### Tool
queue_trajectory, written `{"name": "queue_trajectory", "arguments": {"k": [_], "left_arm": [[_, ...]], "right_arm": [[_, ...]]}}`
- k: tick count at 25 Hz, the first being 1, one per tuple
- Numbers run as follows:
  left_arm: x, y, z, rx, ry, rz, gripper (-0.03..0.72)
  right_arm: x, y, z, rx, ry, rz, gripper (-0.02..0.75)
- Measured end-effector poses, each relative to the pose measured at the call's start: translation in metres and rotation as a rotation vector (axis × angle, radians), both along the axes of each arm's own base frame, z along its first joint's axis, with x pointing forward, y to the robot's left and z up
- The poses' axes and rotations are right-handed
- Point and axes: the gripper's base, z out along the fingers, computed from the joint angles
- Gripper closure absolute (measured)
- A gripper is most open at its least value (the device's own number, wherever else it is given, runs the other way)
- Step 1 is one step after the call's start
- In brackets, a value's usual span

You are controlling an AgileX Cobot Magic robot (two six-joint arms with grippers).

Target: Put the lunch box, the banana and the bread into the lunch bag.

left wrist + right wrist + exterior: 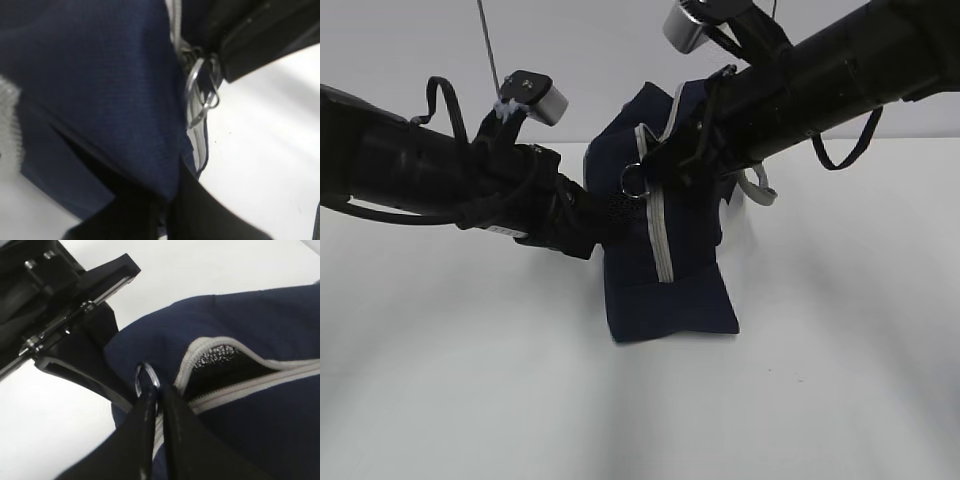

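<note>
The navy lunch bag stands mid-table with its grey zipper running down its near face. My left gripper is shut on a fold of the bag's fabric at its left side. My right gripper is shut on the zipper's ring pull; the ring pull also shows in the exterior view and in the left wrist view. The zipper is partly open, showing a dark, speckled inside. The lunch box, banana and bread are out of view.
A grey strap handle hangs at the bag's right side. The white table spreads around the bag. Both arms cross above the table toward the bag.
</note>
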Motion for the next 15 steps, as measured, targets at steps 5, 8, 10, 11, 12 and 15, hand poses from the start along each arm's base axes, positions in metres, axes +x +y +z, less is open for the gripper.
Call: {"name": "queue_trajectory", "arguments": {"k": [5,8,10,11,12,15], "left_arm": [[0.000,0.000,0.001,-0.016,0.007,0.012,0.686],[0.001,-0.001,0.002,-0.031,0.014,0.024,0.686],[0.001,-0.001,0.002,-0.033,0.015,0.025,0.686],[0.001,-0.001,0.002,-0.033,0.015,0.025,0.686],[0.001,-0.001,0.002,-0.033,0.015,0.025,0.686],[0.001,-0.001,0.002,-0.034,0.015,0.025,0.686]], "right_arm": [[0.001,0.003,-0.012,-0.008,0.054,0.039,0.717],[0.001,0.004,-0.019,-0.012,0.086,0.058,0.755],[0.001,0.004,-0.020,-0.013,0.089,0.062,0.755],[0.001,0.004,-0.020,-0.013,0.086,0.063,0.755],[0.001,0.004,-0.020,-0.014,0.083,0.066,0.755],[0.000,0.004,-0.020,-0.021,0.088,0.076,0.755]]}}
